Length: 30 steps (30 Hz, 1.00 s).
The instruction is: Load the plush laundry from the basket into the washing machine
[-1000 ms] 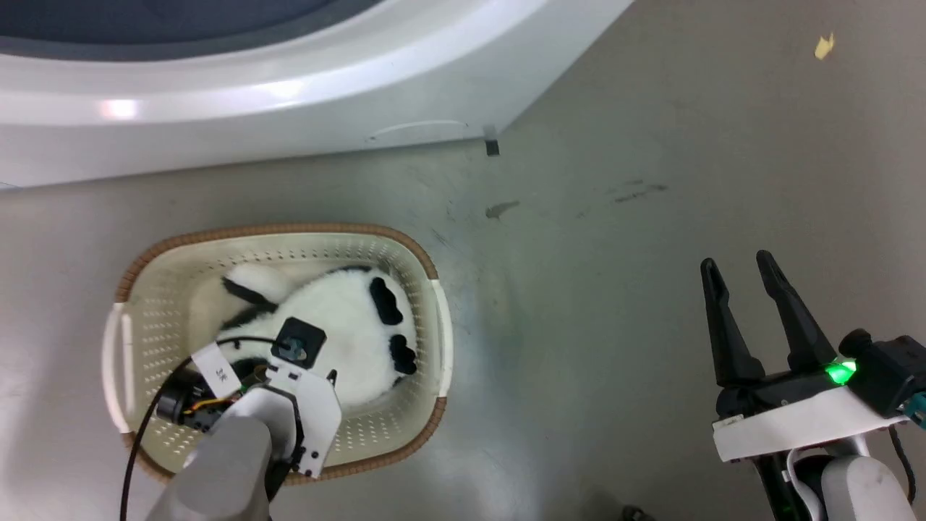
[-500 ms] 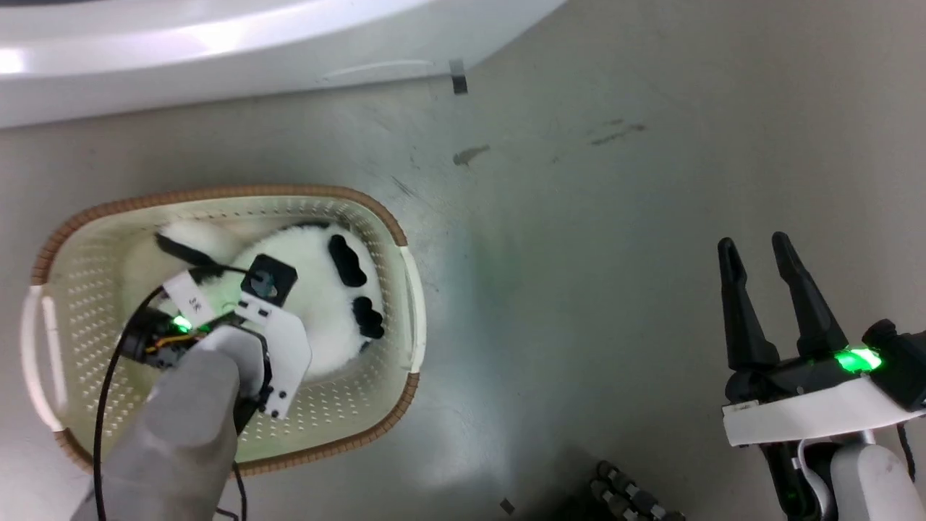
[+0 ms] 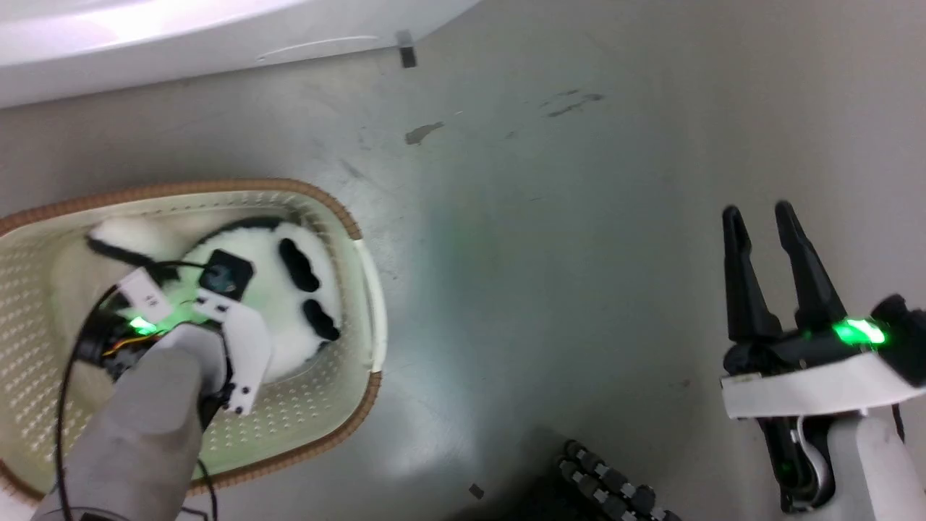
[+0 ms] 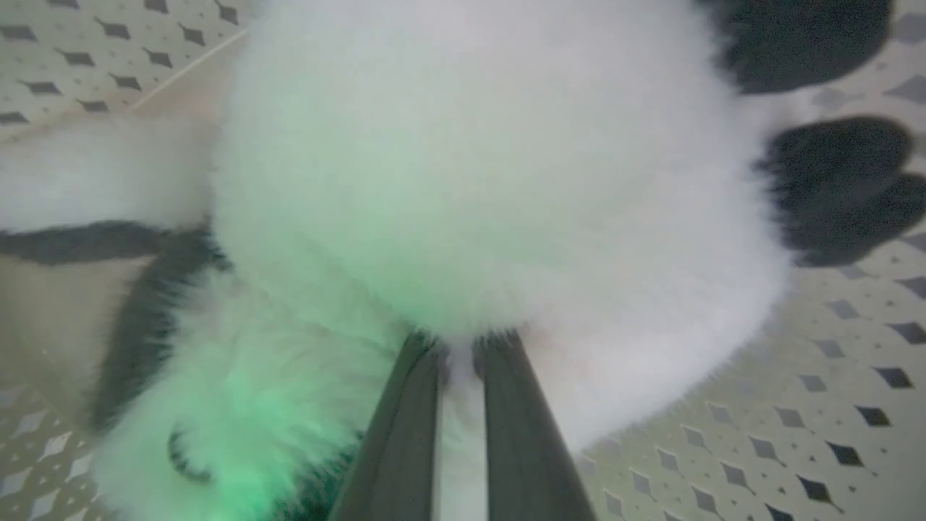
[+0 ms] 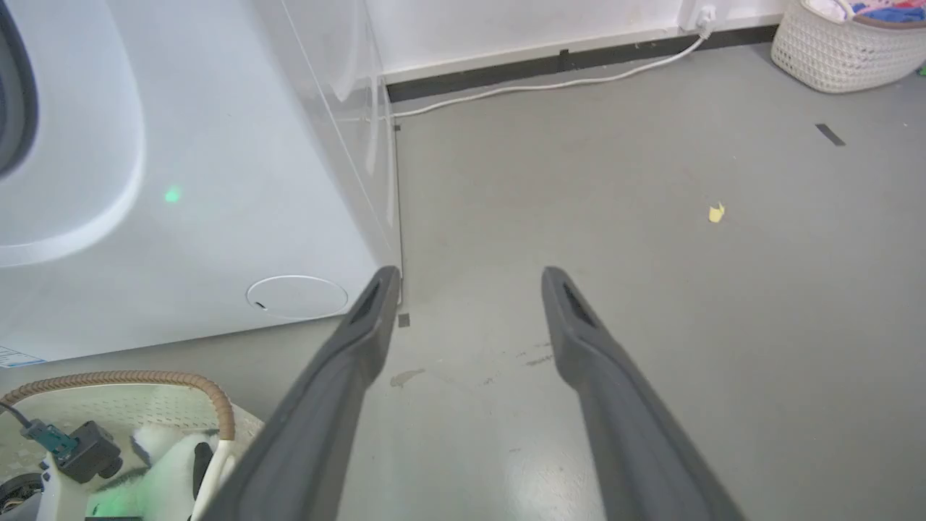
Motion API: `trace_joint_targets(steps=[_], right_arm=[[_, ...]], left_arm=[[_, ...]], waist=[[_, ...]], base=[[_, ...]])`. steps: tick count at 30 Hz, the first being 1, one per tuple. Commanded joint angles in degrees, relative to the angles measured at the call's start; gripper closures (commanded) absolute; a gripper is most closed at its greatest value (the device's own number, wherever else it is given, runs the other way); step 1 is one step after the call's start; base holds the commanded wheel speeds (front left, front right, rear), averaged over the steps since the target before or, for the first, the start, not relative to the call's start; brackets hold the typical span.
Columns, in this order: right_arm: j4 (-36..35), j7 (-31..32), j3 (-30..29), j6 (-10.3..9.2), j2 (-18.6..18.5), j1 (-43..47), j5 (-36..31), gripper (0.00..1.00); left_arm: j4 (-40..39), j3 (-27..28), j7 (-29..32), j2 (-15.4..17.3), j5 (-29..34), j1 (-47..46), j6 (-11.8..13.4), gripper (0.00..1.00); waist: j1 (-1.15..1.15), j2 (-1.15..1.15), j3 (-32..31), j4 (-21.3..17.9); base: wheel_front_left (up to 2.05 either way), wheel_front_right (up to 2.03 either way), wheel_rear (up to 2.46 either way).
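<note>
The cream basket with its brown rim sits on the floor at the lower left of the head view. The panda-like plush laundry lies inside it. My left arm's wrist reaches down over the plush. In the left wrist view my left gripper is shut on the plush laundry, its two fingers pressed into the white fur with a tuft between them. My right gripper hangs open over bare floor at the right, holding nothing. The white washing machine stands just beyond the basket.
In the right wrist view, the washing machine's front fills the left side. A white cable runs along the wall. A second basket of clothes stands far right. A yellow scrap lies on the floor. Dark wheels show at the bottom.
The head camera has moved, so the basket and the washer slid left and up in the picture. My left wrist stays over the plush, now lit green. The right gripper stays open.
</note>
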Motion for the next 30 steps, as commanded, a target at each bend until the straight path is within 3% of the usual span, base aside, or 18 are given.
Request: trace_joint_targets(steps=[1, 14, 15, 20, 25, 29, 30], right_arm=[[0.41, -0.67, 0.27, -0.05, 0.03, -1.77, 0.64, 0.00], [0.55, -1.00, -5.13, -0.05, 0.03, 1.06, -5.63, 0.00], [0.51, -1.00, -6.74, -0.05, 0.03, 3.29, -7.63, 0.00], [0.31, -1.00, -7.58, -0.05, 0.03, 5.67, -8.70, 0.00], [0.20, -1.00, -8.48, -0.05, 0.03, 8.02, -10.01, 0.00], [0.30, -1.00, -8.77, -0.05, 0.03, 9.51, -10.80, 0.00], [0.30, -1.00, -8.77, -0.05, 0.03, 9.51, -10.80, 0.00]], left_arm=[[2.56, -0.29, -0.89, 1.18, -1.02, -0.65, 0.97, 1.00], [3.99, 1.67, -12.93, -4.39, -6.49, 6.75, 0.44, 1.00], [3.79, 1.47, -16.11, -6.40, -7.08, 9.39, 0.08, 1.00], [2.60, 1.69, -18.40, -7.95, -7.89, 12.52, -0.21, 1.00], [-2.24, 1.75, -19.39, -8.92, -7.74, 15.84, 0.01, 1.00], [-15.09, 4.00, -19.45, -8.09, -6.47, 21.79, 2.57, 1.00], [-15.09, 4.00, -19.45, -8.09, -6.47, 21.79, 2.57, 1.00]], waist=[[0.00, 0.00, -0.76, -1.00], [0.00, 0.00, -18.01, 5.43], [0.00, 0.00, -23.84, 8.16], [0.00, 0.00, -29.26, 10.56], [0.00, 0.00, -34.00, 13.78], [0.00, 0.00, -37.24, 15.55], [0.00, 0.00, -37.24, 15.55]], base=[[0.00, 0.00, 0.00], [0.00, 0.00, 0.00], [0.00, 0.00, 0.00], [0.00, 0.00, 0.00], [0.00, 0.00, 0.00], [0.00, 0.00, 0.00], [0.00, 0.00, 0.00]])
